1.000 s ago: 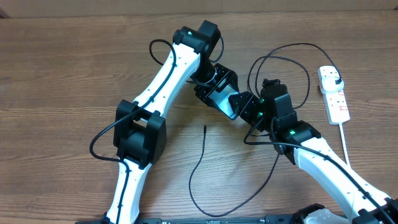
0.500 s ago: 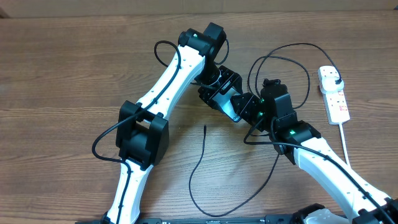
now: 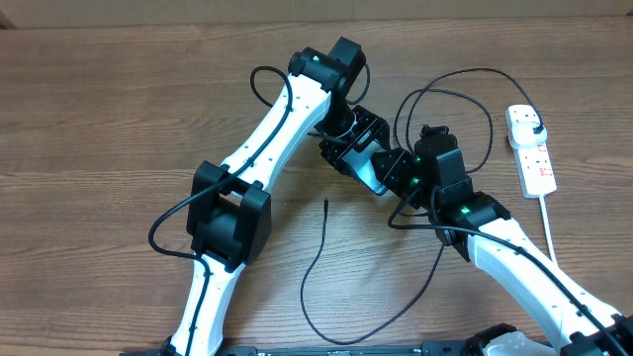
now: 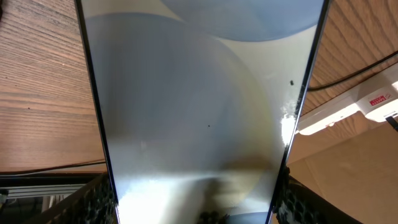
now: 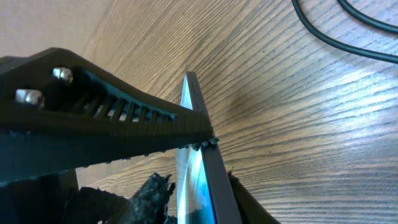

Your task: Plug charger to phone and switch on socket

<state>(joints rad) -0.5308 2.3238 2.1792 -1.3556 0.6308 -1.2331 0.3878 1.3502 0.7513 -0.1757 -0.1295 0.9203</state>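
The phone is held above the table in my left gripper. My left gripper is shut on its two long edges; in the left wrist view its pale screen fills the space between my fingers. My right gripper is closing on its other end; the right wrist view shows the phone edge-on in my jaws. The charger cable lies loose, with its tip on the table below the phone. Its black plug head sits in the white socket strip.
The black cable loops in front of the arms and behind the right gripper. The strip's white cord runs toward the front right. The strip also shows in the left wrist view.
My left arm has shifted slightly to the right with the phone in it. The right arm and the cable have stayed put.
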